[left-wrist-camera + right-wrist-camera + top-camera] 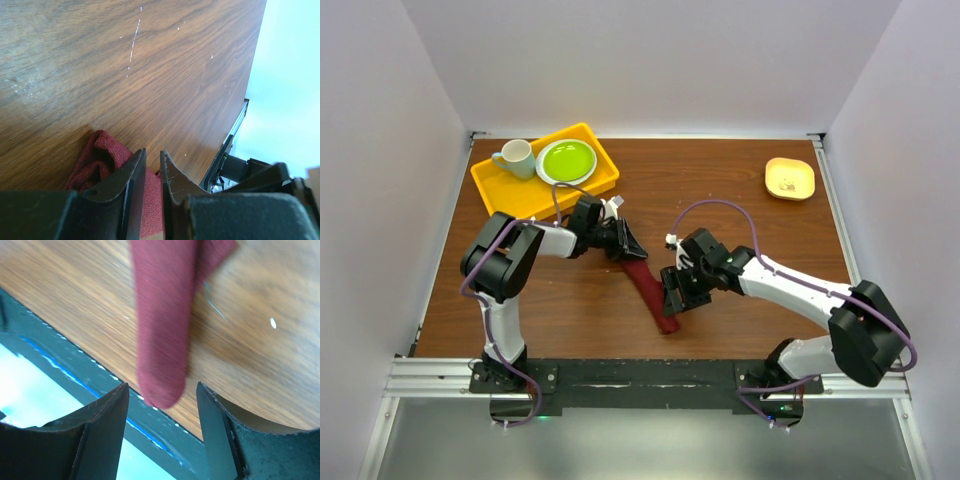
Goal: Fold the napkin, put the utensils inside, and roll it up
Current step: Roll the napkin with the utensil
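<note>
The maroon napkin (650, 295) lies on the table as a narrow roll that runs diagonally between my two grippers. The fork is hidden. My left gripper (632, 250) sits at the roll's far end. In the left wrist view its jaws (152, 152) stand a thin slit apart over the bunched cloth (95, 160), with cloth between them. My right gripper (675, 300) is open above the roll's near end. In the right wrist view its fingers (162, 385) straddle the rounded end of the napkin (162, 330) without touching it.
A yellow tray (500, 190) at the back left holds a green plate (567, 160) and a pale cup (517, 158). A small yellow dish (789, 178) sits at the back right. The table's near edge and black rail (75, 360) lie just past the roll's end.
</note>
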`<state>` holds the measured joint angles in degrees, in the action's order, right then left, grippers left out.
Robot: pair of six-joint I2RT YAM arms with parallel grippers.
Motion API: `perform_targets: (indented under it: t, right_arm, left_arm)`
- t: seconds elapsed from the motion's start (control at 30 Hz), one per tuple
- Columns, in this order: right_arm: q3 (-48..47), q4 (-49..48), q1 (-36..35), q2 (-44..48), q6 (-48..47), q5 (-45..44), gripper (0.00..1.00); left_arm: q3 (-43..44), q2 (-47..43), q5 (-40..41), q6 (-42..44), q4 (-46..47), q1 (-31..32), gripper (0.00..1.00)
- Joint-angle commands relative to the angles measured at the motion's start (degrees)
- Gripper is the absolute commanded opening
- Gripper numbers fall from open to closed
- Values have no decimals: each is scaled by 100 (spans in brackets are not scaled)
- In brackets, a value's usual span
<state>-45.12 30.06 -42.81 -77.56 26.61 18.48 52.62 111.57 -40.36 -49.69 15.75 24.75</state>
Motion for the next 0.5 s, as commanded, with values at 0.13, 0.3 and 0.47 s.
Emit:
perform_targets:
  t: [0.13,0.3,0.47]
  right_arm:
    - [196,-186,-52,-374,239,-405,60]
    - [338,324,-44,-576,204,-1161,53]
    - [-336,983,-192,-559,108,-1627,52]
  left_arm:
    - [-41,181,336,425,-441,-41,23]
    - [-15,199,362,495,-511,-41,23]
    - [73,207,353,531,-608,-41,23]
